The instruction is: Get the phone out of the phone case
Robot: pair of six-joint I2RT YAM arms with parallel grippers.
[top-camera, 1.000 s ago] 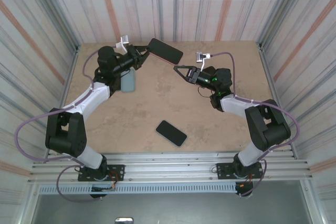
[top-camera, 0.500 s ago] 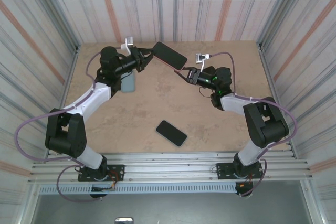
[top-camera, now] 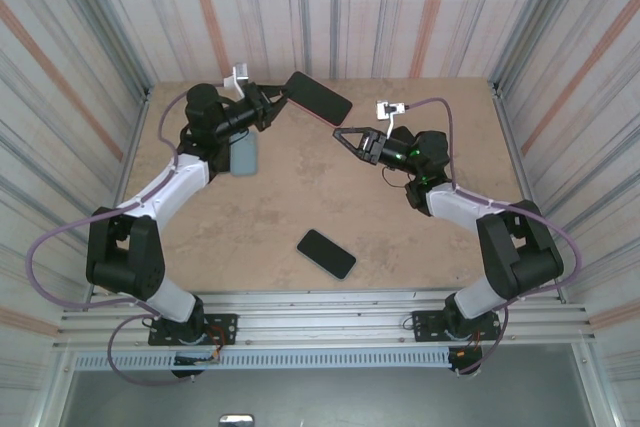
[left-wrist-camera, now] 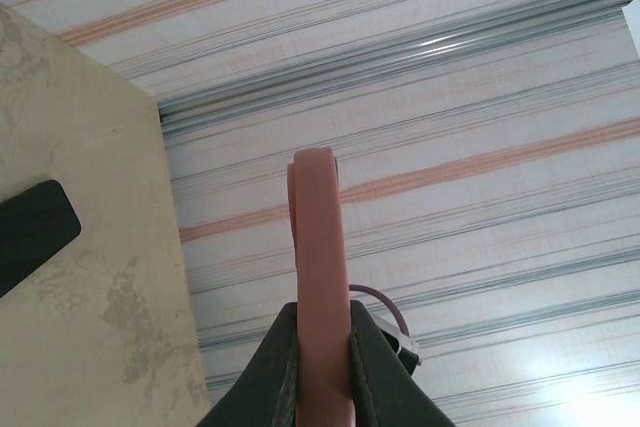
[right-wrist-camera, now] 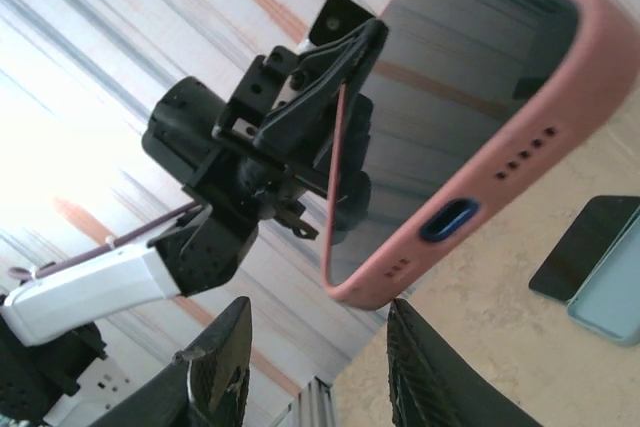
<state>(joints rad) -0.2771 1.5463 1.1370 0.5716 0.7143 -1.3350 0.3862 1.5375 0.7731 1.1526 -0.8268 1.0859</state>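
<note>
The phone (top-camera: 320, 95), dark screen up, sits in a pink phone case (right-wrist-camera: 560, 87) and is held in the air over the back of the table. My left gripper (top-camera: 273, 104) is shut on its left end; in the left wrist view the case's pink edge (left-wrist-camera: 318, 237) runs up between the two fingers (left-wrist-camera: 275, 367). My right gripper (top-camera: 341, 133) is open just below and right of the phone. In the right wrist view the gripper (right-wrist-camera: 318, 319) has spread fingertips, and the case's lower corner (right-wrist-camera: 345, 287) hangs above the gap, touching neither.
A bare black phone (top-camera: 326, 253) lies flat near the table's front middle. A light blue case with a dark phone (top-camera: 243, 155) lies under the left arm, also in the right wrist view (right-wrist-camera: 598, 267). Striped walls enclose the table on three sides.
My right gripper has opened and drawn back slightly to the right, off the phone's end. The left gripper keeps its hold, with the phone in nearly the same place.
</note>
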